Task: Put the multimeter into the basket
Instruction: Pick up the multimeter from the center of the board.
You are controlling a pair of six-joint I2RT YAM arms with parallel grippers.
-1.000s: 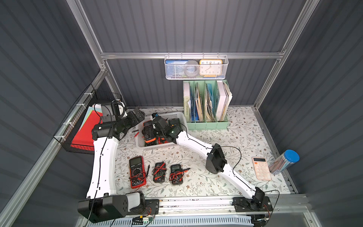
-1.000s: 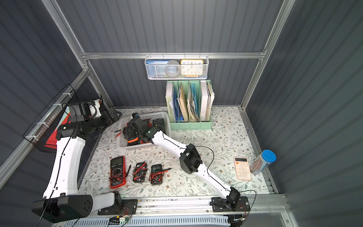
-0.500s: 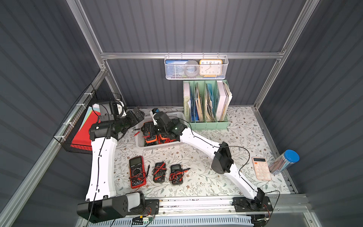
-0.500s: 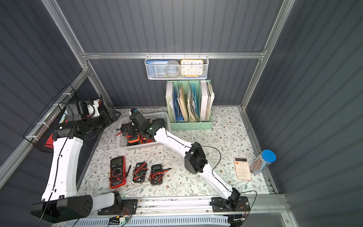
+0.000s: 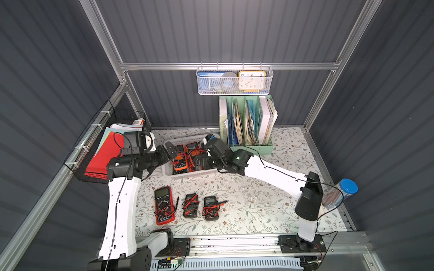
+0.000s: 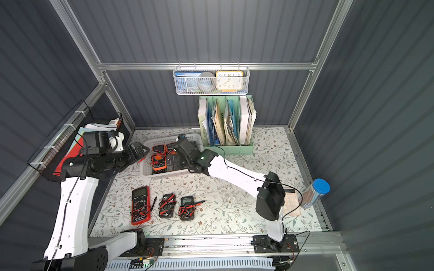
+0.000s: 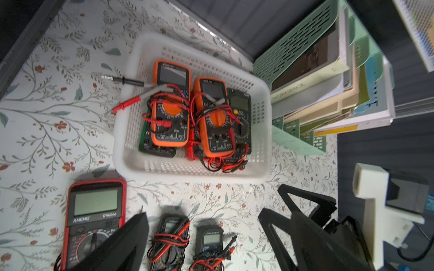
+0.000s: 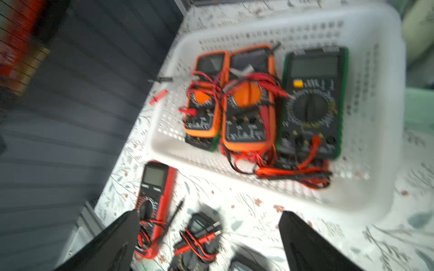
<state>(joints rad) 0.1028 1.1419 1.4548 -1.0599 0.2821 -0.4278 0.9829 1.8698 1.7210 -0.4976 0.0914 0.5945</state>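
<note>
**Basket (image 5: 187,173):** white, perforated, sitting at the back of the flowered table (image 5: 258,206), just beside the green file rack (image 5: 249,147).

**Contents:** one orange multimeter (image 7: 170,105), a second orange multimeter (image 7: 215,117), and a green-edged multimeter (image 8: 310,105) are lying side by side with tangled leads. A red probe (image 7: 126,105) and a black probe (image 7: 126,81) are sticking out past the rim.

**On the table, front row, well apart from the basket:** a red multimeter (image 5: 164,206), a small black multimeter (image 5: 190,206), and another small black multimeter (image 5: 210,208).

**Right gripper (image 8: 209,212):** the jaws are standing spread wide and carrying nothing. A second ago it was down among the meters in the basket. It is now pulling up and back toward the rack end.

**Left gripper (image 7: 204,208):** the jaws are spread and empty. It is hovering by the basket's other end, its position little changed.

**Reading:** a drop looks just finished, probably an orange multimeter, and that meter is resting inside the basket. Three meters are waiting on the table, so more trips are likely needed. Loose leads may be snagging on the rim.
</note>
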